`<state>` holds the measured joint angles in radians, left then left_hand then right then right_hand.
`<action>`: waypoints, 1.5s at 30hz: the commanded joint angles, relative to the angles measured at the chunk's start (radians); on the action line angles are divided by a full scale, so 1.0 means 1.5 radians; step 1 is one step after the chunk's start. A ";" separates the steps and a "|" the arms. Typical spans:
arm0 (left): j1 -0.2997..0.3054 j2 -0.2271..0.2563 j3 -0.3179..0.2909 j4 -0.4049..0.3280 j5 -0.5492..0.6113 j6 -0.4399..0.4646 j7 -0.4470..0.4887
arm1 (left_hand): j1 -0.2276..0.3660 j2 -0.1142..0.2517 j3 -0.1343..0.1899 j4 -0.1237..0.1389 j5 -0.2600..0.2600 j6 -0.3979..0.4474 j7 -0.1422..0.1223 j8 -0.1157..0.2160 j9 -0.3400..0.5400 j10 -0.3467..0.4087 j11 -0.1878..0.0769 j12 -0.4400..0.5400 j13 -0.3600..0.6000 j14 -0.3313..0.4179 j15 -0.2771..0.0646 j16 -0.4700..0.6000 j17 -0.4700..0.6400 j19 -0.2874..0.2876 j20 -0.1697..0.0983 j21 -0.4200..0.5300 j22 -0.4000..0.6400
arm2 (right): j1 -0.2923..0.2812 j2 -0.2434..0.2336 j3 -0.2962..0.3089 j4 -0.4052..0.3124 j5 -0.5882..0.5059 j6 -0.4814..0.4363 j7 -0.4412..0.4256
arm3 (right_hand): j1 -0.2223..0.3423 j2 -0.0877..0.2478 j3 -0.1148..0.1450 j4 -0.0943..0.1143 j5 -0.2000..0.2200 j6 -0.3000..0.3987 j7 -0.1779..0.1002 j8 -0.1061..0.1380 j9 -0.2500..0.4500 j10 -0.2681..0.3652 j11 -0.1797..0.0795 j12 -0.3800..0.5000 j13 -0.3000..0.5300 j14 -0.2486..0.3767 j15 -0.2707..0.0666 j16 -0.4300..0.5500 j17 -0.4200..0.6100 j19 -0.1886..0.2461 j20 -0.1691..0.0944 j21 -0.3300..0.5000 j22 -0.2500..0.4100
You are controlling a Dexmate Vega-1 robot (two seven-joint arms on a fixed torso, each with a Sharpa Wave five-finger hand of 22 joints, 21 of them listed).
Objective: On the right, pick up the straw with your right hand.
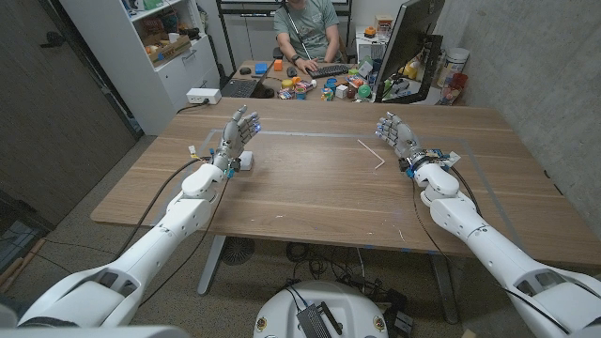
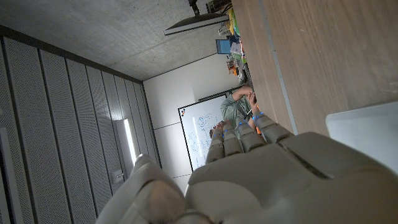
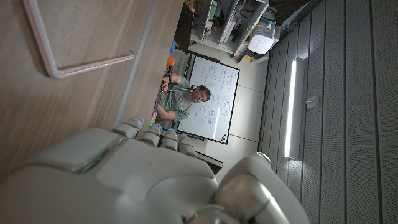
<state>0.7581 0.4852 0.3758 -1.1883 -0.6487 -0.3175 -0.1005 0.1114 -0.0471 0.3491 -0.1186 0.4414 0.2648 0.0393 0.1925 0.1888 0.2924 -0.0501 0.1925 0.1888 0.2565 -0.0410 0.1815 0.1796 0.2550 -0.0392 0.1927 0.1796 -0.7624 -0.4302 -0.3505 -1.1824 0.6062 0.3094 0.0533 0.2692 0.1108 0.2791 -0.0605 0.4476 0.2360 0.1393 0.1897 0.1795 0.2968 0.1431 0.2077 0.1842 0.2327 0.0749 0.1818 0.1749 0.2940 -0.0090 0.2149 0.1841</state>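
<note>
Task not yet begun: the straw (image 1: 373,153) lies on the bench (image 1: 310,192), right of centre in the head view, just beside the right hand (image 1: 395,134), which stands spread, holding nothing.

A wooden surface (image 1: 310,192) stands on a grey floor (image 1: 84,178). Behind it a person (image 1: 306,23) sits at a cluttered desk (image 1: 310,84) with a monitor (image 1: 406,42). White shelves (image 1: 164,47) stand left; a concrete wall (image 1: 545,66) rises right.
</note>
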 commanded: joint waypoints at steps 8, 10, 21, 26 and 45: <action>-0.033 -0.009 0.004 0.053 -0.002 0.000 -0.015 | 0.008 0.001 0.003 -0.001 0.003 0.004 0.000 0.004 0.002 0.004 0.000 0.004 0.001 0.004 -0.011 0.004 0.002 0.004 -0.044 0.005 0.001 | 0.016 0.085 0.096 0.041 -0.103 -0.033 0.061 | 0.008 0.000 0.006 -0.003 0.004 0.006 0.024 0.004 0.003 0.005 0.002 0.004 0.002 0.006 0.003 0.003 0.002 0.002 0.000 0.002 0.002; -0.030 -0.008 0.004 0.049 -0.002 0.001 -0.011 | 0.008 0.001 0.003 -0.001 0.003 0.004 0.000 0.004 0.002 0.003 0.000 0.004 0.001 0.003 -0.011 0.004 0.002 0.004 -0.044 0.005 0.001 | 0.012 0.088 0.103 0.036 -0.110 -0.035 0.063 | 0.008 0.000 0.006 -0.003 0.004 0.006 0.024 0.004 0.003 0.005 0.002 0.004 0.002 0.006 0.003 0.003 0.002 0.002 0.000 0.002 0.002; -0.032 -0.002 0.003 0.045 0.000 0.003 -0.014 | 0.008 0.001 0.003 -0.001 0.002 0.004 0.000 0.005 0.002 0.003 0.000 0.004 0.001 0.003 -0.010 0.004 0.002 0.001 -0.039 0.004 0.001 | -0.030 0.034 0.061 -0.088 -0.318 -0.045 -0.100 | 0.064 -0.017 0.019 -0.049 0.004 0.067 0.002 0.021 0.002 0.045 -0.008 0.015 0.002 0.040 -0.011 0.005 -0.001 0.002 0.010 -0.001 0.001; -0.046 -0.006 0.005 0.067 -0.002 -0.005 -0.034 | 0.008 0.001 0.002 -0.001 0.002 0.004 -0.001 0.005 0.002 0.003 -0.001 0.005 0.001 0.003 -0.010 0.004 0.002 -0.001 -0.038 0.003 0.001 | -0.049 -0.022 0.014 -0.205 -0.435 -0.154 -0.190 | 0.081 -0.026 0.021 -0.061 0.005 0.090 -0.010 0.026 0.002 0.054 -0.012 0.016 0.002 0.045 -0.013 0.004 -0.001 -0.006 0.014 -0.005 0.001; -0.114 -0.038 0.004 0.215 -0.033 -0.049 -0.161 | 0.007 0.002 0.001 0.000 0.002 0.010 -0.003 0.007 0.002 0.004 -0.002 0.005 0.001 0.001 -0.010 0.004 0.002 -0.009 -0.032 0.002 0.001 | 0.038 -0.124 -0.245 -0.479 -0.747 -0.687 -0.222 | 0.055 -0.079 -0.016 -0.048 0.005 0.204 -0.039 0.043 0.002 0.088 -0.014 0.019 0.001 0.070 0.010 0.003 0.002 -0.037 0.036 -0.013 0.003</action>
<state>0.6445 0.4574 0.3851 -0.9969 -0.6718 -0.3510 -0.2409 0.1113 -0.0470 0.3490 -0.1186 0.4414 0.2701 0.0338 0.1963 0.1885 0.2922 -0.0501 0.1964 0.1886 0.2563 -0.0410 0.1813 0.1792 0.2473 -0.0393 0.1953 0.1791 -0.7983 -0.5501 -0.5055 -1.7249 -0.2476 -0.2892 -0.2974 0.3575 0.0090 0.2657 -0.1359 0.4522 0.5244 0.0879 0.2516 0.1791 0.4236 0.1197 0.2361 0.1839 0.3430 0.0715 0.1887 0.1748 0.2542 0.0380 0.2029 0.1838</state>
